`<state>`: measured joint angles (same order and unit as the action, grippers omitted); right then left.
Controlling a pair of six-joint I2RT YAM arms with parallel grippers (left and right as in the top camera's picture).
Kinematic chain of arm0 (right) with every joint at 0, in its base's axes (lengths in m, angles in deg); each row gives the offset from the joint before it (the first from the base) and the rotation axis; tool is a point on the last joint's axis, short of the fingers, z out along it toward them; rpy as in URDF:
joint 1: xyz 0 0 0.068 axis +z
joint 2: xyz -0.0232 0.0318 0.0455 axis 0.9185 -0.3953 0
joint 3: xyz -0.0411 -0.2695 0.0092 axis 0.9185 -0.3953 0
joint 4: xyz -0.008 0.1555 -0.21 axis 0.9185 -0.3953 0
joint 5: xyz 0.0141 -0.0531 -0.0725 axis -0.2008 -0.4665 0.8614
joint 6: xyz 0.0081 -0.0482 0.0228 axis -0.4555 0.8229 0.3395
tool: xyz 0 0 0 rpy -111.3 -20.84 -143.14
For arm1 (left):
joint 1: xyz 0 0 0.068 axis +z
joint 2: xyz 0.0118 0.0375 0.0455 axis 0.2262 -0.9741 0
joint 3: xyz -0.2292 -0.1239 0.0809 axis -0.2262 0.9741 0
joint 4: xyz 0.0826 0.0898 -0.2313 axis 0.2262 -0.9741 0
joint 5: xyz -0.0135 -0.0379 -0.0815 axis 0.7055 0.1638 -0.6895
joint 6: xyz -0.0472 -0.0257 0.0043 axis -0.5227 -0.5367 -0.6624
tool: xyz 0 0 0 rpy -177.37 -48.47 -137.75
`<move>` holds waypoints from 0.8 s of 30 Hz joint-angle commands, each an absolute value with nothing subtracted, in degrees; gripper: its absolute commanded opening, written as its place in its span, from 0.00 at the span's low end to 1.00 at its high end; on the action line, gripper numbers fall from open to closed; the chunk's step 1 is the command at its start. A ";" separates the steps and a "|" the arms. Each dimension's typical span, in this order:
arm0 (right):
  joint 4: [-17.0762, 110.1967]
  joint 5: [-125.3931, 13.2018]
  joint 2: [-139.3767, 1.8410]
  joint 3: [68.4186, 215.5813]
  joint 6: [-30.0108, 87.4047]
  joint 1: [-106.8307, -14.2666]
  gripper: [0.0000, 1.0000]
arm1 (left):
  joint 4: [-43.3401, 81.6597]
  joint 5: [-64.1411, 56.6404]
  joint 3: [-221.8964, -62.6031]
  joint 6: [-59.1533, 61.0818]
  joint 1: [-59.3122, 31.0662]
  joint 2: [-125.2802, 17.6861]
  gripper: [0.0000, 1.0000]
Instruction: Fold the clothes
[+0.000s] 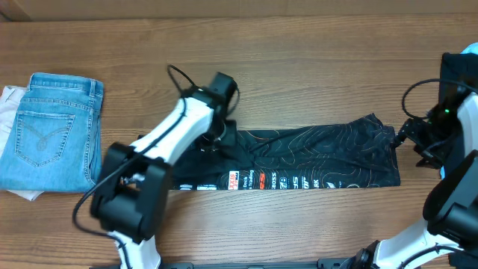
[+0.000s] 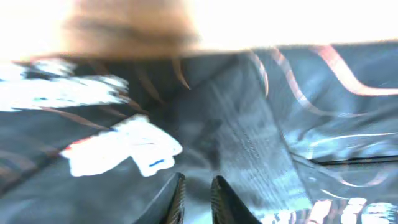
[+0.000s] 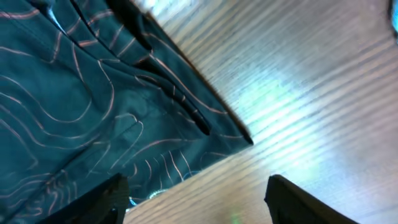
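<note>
The jersey (image 1: 321,153) is black, covered in fine orange-tan contour lines, with a row of small white logos and one red-and-white logo (image 1: 237,180) along its near edge. In the left wrist view a white label (image 2: 124,149) on it bears small red and blue marks. The jeans (image 1: 52,131) are light-blue denim with paler curved stitching on the pocket. A white cloth (image 1: 7,101) shows under them. The table (image 1: 314,67) is brown wood with straight grain. The arms (image 1: 175,123) are white with black joints.
</note>
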<state>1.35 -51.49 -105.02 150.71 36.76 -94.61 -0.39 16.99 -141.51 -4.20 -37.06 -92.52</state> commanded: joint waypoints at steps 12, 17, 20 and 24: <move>24.08 -60.59 -104.51 137.81 50.60 -96.03 0.88 | -3.17 16.84 -144.06 -1.58 -32.80 -83.73 0.25; 26.59 -64.91 -104.51 136.20 50.60 -95.86 0.89 | -3.08 16.99 -144.06 -1.54 -32.80 -83.73 0.25; 27.38 -65.11 -104.51 135.76 50.58 -95.29 0.88 | -3.08 16.97 -144.06 -1.56 -32.80 -83.73 0.25; 28.56 -65.11 -104.58 135.56 50.55 -94.22 0.84 | -3.15 16.97 -144.06 -1.56 -32.80 -83.73 0.25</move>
<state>28.06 -63.67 -105.00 135.93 50.03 -95.14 -2.99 17.01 -143.74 -2.87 -32.91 -83.80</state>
